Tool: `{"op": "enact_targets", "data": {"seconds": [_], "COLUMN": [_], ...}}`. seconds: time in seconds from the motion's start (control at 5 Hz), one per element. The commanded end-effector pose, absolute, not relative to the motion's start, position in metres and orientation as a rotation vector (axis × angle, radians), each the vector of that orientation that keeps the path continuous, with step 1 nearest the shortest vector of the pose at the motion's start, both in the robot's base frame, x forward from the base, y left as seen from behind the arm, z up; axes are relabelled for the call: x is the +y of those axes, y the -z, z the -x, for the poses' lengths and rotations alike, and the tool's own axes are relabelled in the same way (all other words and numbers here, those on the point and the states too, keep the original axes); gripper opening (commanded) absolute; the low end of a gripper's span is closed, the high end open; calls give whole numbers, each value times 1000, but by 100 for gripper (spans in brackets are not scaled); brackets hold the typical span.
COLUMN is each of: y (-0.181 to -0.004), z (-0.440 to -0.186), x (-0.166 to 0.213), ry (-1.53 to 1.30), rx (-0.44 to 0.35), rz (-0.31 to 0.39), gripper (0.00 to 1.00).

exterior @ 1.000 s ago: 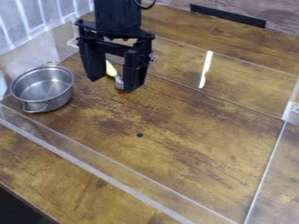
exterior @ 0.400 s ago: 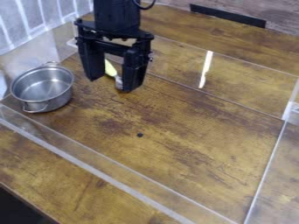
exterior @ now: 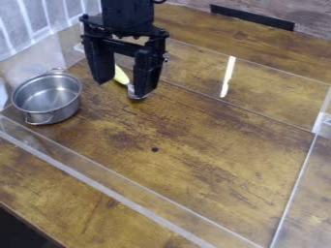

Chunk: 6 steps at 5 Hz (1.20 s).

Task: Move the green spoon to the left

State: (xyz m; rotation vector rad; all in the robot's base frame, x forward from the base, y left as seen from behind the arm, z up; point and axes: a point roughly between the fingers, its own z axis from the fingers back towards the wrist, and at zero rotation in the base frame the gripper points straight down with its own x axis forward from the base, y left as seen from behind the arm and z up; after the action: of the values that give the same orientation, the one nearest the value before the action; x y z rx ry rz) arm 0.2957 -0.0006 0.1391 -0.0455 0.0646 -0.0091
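Observation:
The green spoon [exterior: 123,75] lies on the wooden table, its yellow-green handle showing between the gripper's two black fingers and its silver bowl peeking out near the right finger. My gripper [exterior: 119,87] stands over it, open, with one finger on each side of the spoon and a gap to the handle. The arm hides part of the handle.
A round steel pot [exterior: 46,95] sits at the left, close to the gripper. Clear acrylic walls [exterior: 155,218] fence the wooden table [exterior: 207,136] at the front, left and right. A dark object [exterior: 253,15] lies at the back edge.
The gripper has risen slightly and shifted a little left. The spoon's silver bowl now shows below the right finger.

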Motion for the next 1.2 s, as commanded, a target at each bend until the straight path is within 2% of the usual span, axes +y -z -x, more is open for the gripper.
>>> {"op": "enact_targets", "data": {"seconds": [0.0, 0.4, 1.0], "y": [-150, -143, -143], "z": [-297, -302, -311], "x": [-1, 2, 15], "ry": [10, 4, -25], "rx": [15, 25, 27], "rz": [40, 48, 62], "gripper": [100, 100, 100]}}
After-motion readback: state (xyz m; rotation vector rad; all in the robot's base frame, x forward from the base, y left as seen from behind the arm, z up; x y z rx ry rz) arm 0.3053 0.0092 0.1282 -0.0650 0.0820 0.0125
